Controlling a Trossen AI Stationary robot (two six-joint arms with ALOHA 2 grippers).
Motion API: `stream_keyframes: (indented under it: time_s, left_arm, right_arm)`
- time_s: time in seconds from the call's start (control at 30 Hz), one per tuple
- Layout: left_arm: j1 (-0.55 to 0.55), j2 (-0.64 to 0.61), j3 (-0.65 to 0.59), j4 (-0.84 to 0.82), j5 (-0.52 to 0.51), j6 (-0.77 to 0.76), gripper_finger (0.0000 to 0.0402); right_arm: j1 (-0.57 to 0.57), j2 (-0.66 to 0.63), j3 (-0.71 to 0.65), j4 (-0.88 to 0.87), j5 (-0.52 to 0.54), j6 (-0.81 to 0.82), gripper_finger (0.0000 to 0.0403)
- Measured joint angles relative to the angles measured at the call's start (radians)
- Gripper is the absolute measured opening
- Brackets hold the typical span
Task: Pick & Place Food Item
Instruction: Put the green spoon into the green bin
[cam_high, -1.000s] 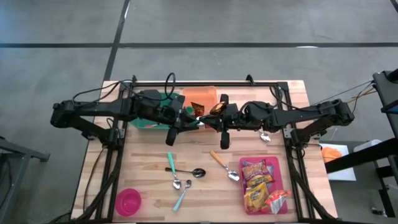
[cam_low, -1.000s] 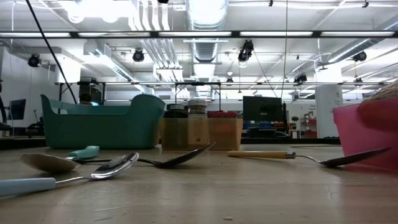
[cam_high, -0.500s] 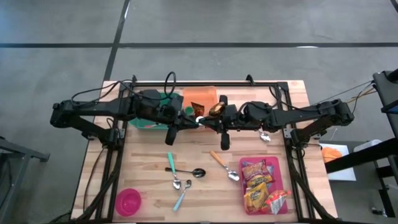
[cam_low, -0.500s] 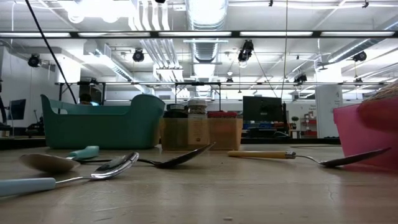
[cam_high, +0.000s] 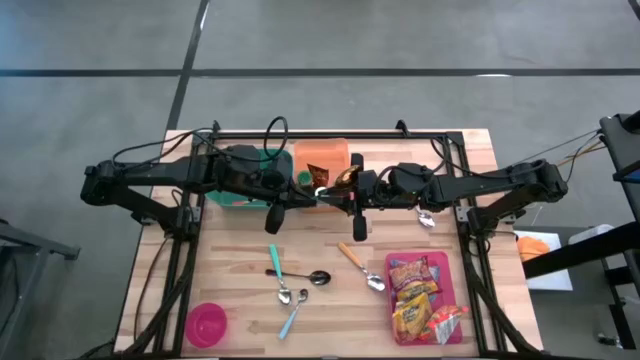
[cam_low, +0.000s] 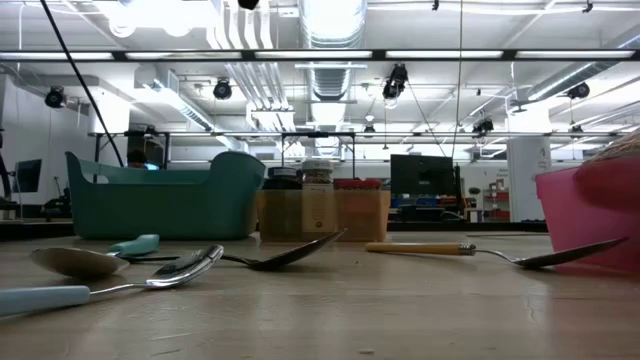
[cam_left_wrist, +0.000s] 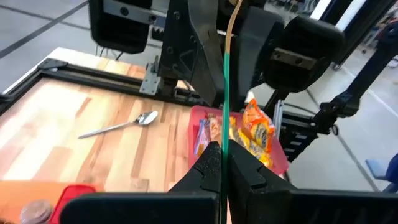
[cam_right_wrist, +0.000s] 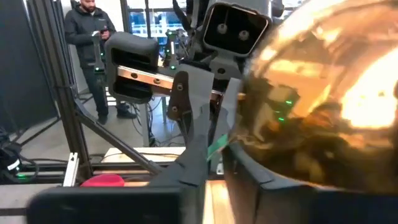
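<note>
Spoon, its bowl gold and shiny, hangs above the bench's far middle, between both grippers. Left gripper is clenched on its thin teal handle; right gripper also clasps it, by the orange bin.

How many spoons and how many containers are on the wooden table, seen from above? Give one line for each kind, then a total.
Spoons: 5 (teal-handled spoon, second teal-handled spoon, black spoon, wooden-handled spoon, all-metal spoon)
Containers: 4 (teal plastic basket, orange bin, pink rectangular tray, pink round bowl)
Total: 9
</note>
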Motion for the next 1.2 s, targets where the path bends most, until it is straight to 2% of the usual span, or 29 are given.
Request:
stream_keyframes:
  time_s: [0.2, 0.33, 0.53, 0.6, 0.73, 0.93, 1.07, 1.2]
  left_arm:
    - [0.001, 0.0, 0.05, -0.103, -0.052, 0.001, 0.0]
    - [0.0, 0.0, 0.081, -0.21, -0.124, 0.004, 0.0]
    - [0.0, -0.003, 0.132, -0.344, -0.208, 0.005, 0.0]
    - [0.0, -0.008, 0.152, -0.396, -0.254, 0.006, 0.0]
    - [0.005, -0.021, 0.205, -0.516, -0.435, -0.022, 0.0]
    - [0.002, -0.043, 0.257, -0.716, -0.535, -0.03, 0.0001]
    - [0.006, -0.046, 0.256, -0.912, -0.635, -0.046, 0.0]
    - [0.004, -0.047, 0.192, -1.025, -0.665, -0.079, 0.0]
  right_arm:
    - [-0.006, 0.01, 0.001, 0.002, 0.019, 0.001, 0.014]
    - [-0.008, 0.01, 0.001, -0.002, 0.05, 0.005, 0.0208]
    - [-0.008, 0.01, 0.002, -0.056, 0.151, 0.086, 0.0271]
    - [-0.008, 0.01, 0.002, -0.1, 0.192, 0.115, 0.0283]
    - [-0.004, 0.007, 0.002, -0.162, 0.215, 0.177, 0.0297]
    - [-0.008, 0.007, 0.003, -0.214, 0.227, 0.211, 0.0299]
    - [-0.001, 0.007, 0.003, -0.365, 0.216, 0.272, 0.0299]
    - [0.016, 0.007, -0.019, -0.506, 0.221, 0.344, 0.0299]
